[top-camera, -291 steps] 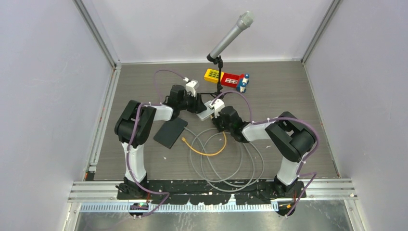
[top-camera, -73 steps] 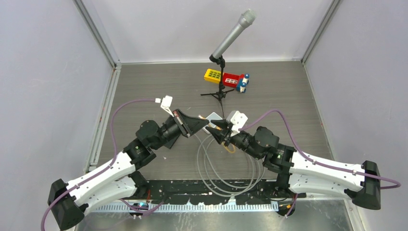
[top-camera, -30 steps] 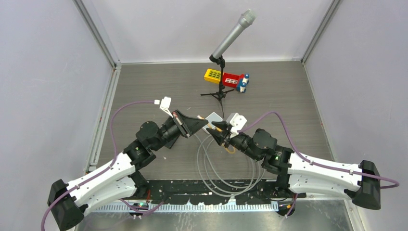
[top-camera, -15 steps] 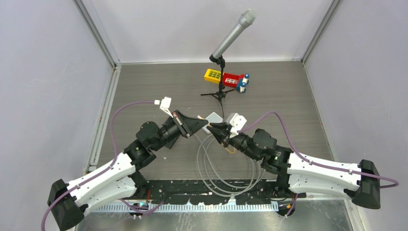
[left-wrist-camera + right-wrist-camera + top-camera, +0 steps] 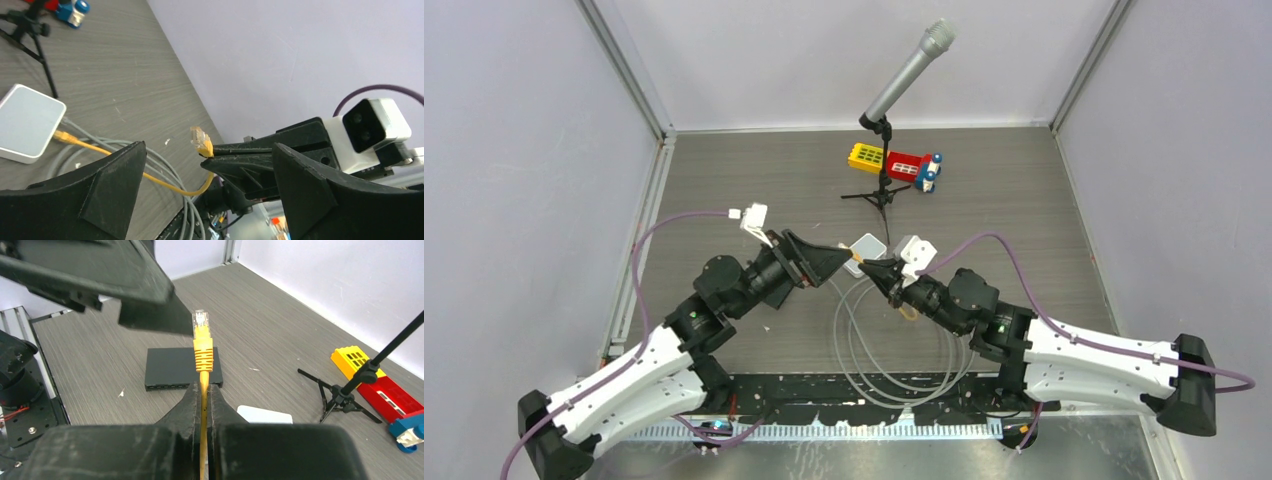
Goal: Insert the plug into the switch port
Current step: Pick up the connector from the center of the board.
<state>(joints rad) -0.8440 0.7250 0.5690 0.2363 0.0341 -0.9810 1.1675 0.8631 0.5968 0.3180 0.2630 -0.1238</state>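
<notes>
Right wrist view showed the right gripper [image 5: 202, 386] clamped on the yellow cable [image 5: 203, 379] just under the plug [image 5: 201, 325], which stood raised in the air. The left gripper [image 5: 834, 262] stood beside it with jaws wide apart and empty. The black switch [image 5: 182, 369] lay on the table well apart from the plug, so I judged the insertion itself not yet done.

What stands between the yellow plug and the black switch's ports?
The open left fingers hang close beside the plug, above the switch; a small white box and grey cables lie on the table in front of it.

Bright even overhead light, faint soft shadows, no glare, wrist views' near foreground blurred
</notes>
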